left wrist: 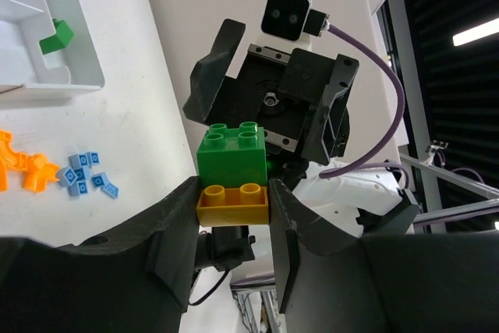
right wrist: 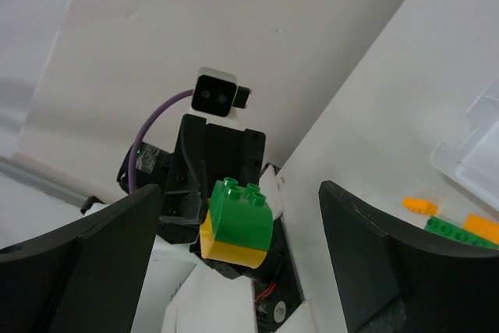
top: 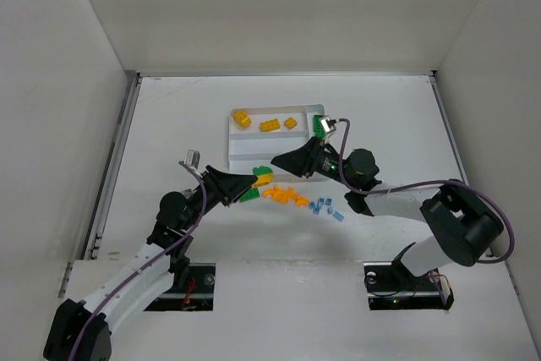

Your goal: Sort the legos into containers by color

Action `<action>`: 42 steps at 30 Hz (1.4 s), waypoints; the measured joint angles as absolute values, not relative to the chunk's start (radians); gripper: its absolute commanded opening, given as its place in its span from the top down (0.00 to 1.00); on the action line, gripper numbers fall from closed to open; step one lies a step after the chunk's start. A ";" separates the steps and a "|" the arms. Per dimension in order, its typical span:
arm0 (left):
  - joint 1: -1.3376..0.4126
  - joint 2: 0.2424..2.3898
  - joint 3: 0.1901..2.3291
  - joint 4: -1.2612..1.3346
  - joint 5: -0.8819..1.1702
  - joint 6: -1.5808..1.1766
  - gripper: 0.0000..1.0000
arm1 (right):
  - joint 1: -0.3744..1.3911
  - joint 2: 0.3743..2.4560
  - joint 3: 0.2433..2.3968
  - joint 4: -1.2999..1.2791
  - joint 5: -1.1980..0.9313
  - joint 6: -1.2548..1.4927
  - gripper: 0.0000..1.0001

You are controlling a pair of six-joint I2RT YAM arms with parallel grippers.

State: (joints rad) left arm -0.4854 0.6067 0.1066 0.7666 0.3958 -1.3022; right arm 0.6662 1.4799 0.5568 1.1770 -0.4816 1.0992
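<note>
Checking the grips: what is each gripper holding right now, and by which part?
The left gripper clamps the yellow brick by its opposite sides, a green brick stacked on top. The right gripper is open, holding nothing.

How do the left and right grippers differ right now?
The left gripper is shut on a yellow brick with a green brick stacked on top; the right gripper holds nothing. The left's jaws stand narrow; the right's stand wide open. Both face each other, tip to tip.

White table [top: 186, 120], pale enclosure walls [top: 279, 14], metal side rail [top: 116, 151]
</note>
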 measured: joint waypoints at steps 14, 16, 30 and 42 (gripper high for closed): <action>-0.490 0.624 0.107 0.803 0.397 -1.318 0.87 | 0.716 1.539 0.561 1.198 -0.509 1.125 0.36; -0.492 0.627 0.107 0.803 0.398 -1.318 0.87 | 0.716 1.546 0.564 1.201 -0.512 1.126 0.41; -0.485 0.622 0.077 0.793 0.430 -1.315 0.87 | 0.716 1.600 0.590 1.222 -0.551 1.138 0.60; -0.442 0.579 0.073 0.734 0.476 -1.290 0.87 | 0.715 1.600 0.590 1.220 -0.577 1.143 0.67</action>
State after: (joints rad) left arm -0.4419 0.5793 0.0734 0.7338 0.4759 -1.2903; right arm 0.7155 1.5997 0.5903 1.2201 -0.5770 1.1427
